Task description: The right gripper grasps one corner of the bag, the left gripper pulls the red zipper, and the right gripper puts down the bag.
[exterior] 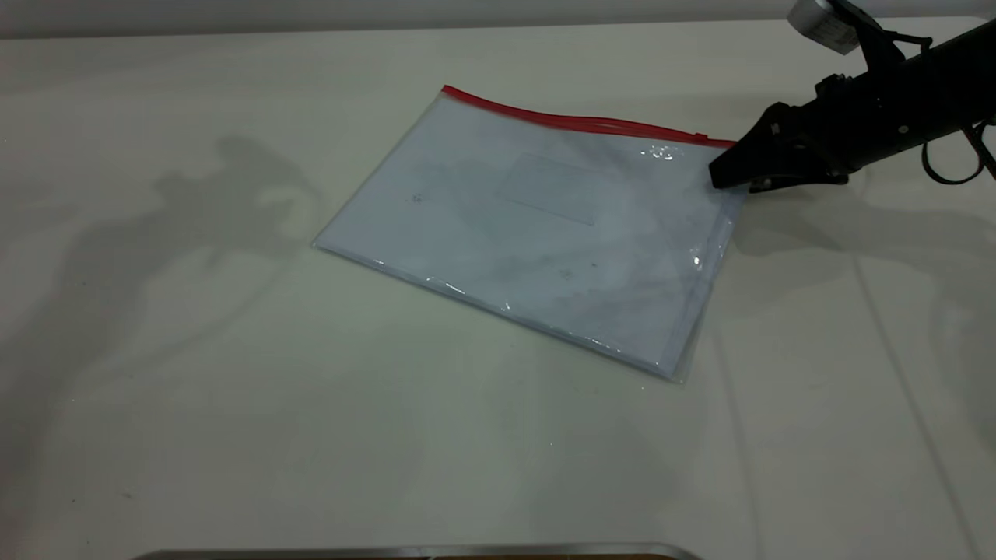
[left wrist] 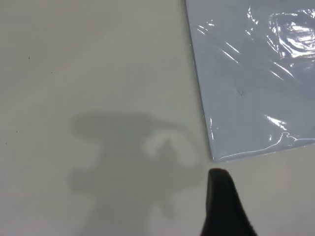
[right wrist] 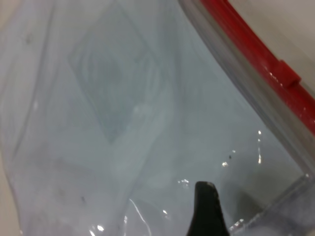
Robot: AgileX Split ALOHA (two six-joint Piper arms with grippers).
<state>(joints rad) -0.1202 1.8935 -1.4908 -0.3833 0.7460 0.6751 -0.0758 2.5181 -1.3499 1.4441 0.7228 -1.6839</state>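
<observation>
The bag (exterior: 537, 225) is a clear pouch with white paper inside, lying at an angle on the white table (exterior: 233, 404). The red zipper (exterior: 576, 121) runs along its far edge, and the slider tab (exterior: 700, 138) sits near the right end. My right gripper (exterior: 717, 179) reaches in from the right and is shut on the bag's far right corner, just beside the slider. In the right wrist view one black fingertip (right wrist: 205, 194) rests over the plastic, near the red zipper (right wrist: 256, 51). The left gripper (left wrist: 219, 182) hangs above the table just off the bag's (left wrist: 251, 78) near-left corner, out of the exterior view.
A metal edge (exterior: 412, 552) runs along the table's front. The right arm's black body and cable (exterior: 941, 163) reach over the table's far right. Bare tabletop lies left of and in front of the bag.
</observation>
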